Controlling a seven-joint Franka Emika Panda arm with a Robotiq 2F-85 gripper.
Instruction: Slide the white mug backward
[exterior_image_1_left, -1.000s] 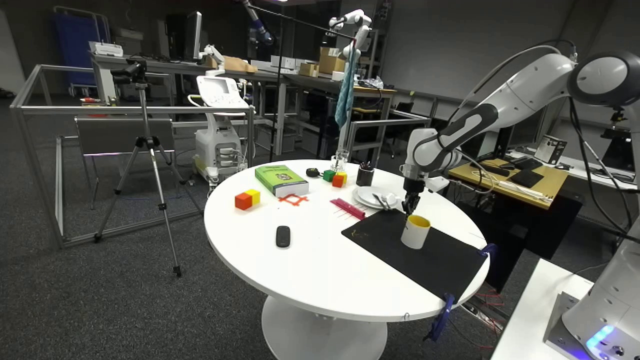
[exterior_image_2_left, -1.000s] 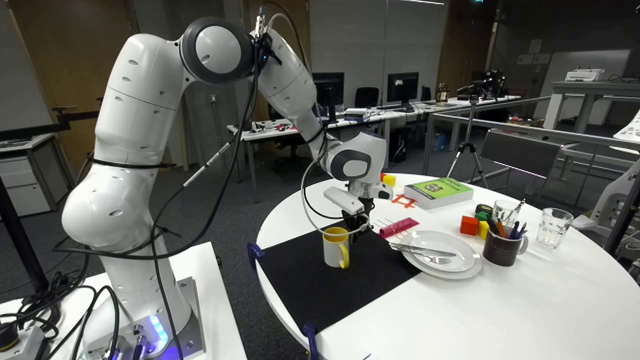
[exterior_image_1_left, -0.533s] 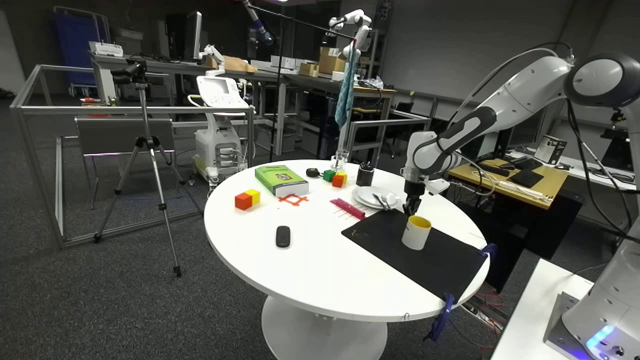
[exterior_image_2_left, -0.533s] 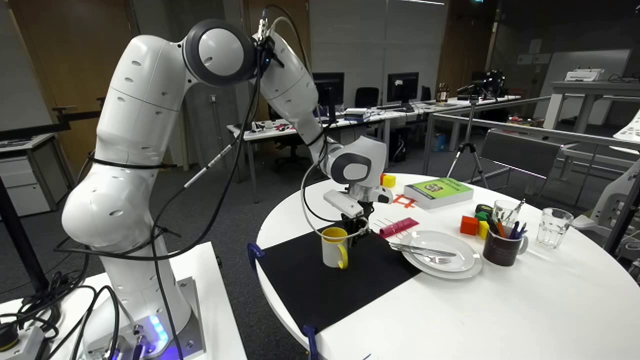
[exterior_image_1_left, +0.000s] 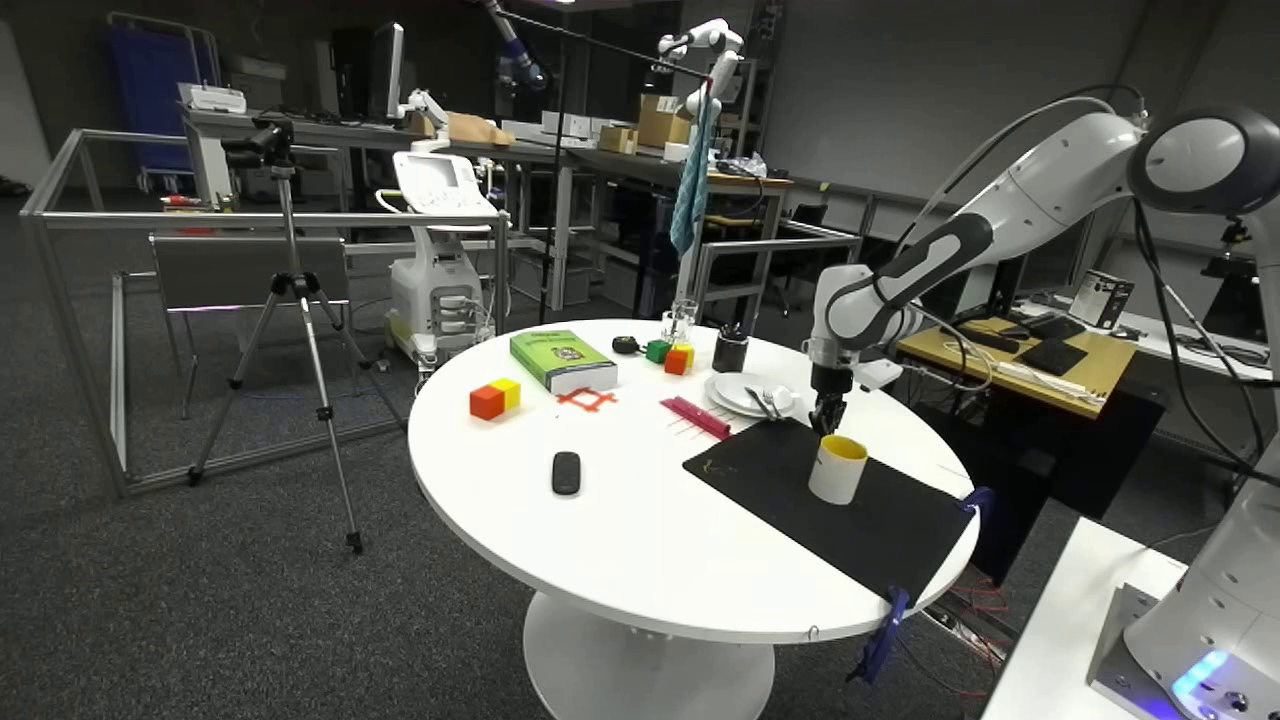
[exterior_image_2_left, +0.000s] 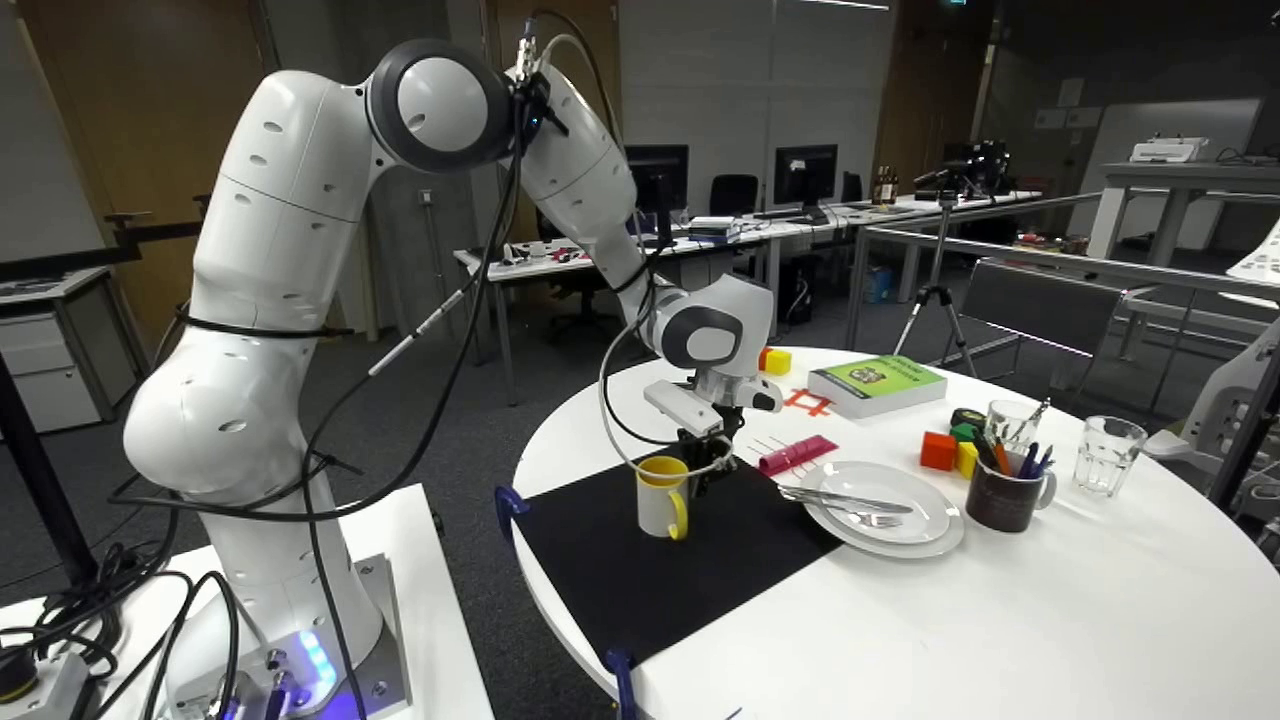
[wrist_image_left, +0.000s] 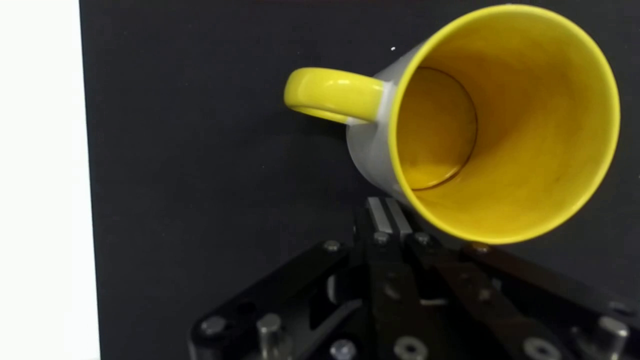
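The white mug (exterior_image_1_left: 836, 478) with a yellow inside stands upright on a black mat (exterior_image_1_left: 905, 535). It also shows in an exterior view (exterior_image_2_left: 658, 508), with its yellow handle on the side away from the robot base. In the wrist view the mug (wrist_image_left: 370, 150) fills the upper right and its handle points left. My gripper (wrist_image_left: 389, 215) is shut, with its two fingertips together and nothing between them. The tips are low beside the mug's outer wall, seemingly touching it. The gripper also shows just behind the mug (exterior_image_1_left: 826, 420) and beside it (exterior_image_2_left: 703, 470) in the exterior views.
Plates with cutlery (exterior_image_2_left: 890, 510) lie at the mat's edge. A pink object (exterior_image_2_left: 797, 455) lies near the mat. A dark mug with pens (exterior_image_2_left: 1005, 495), glasses (exterior_image_2_left: 1108, 455), blocks (exterior_image_1_left: 495, 398), a green book (exterior_image_1_left: 565, 362) and a black device (exterior_image_1_left: 566, 473) stand around the table.
The mug has slid a short way over the mat, slightly right and nearer the camera in an exterior view, left toward the base side in an exterior view. The gripper moved slightly along with it.
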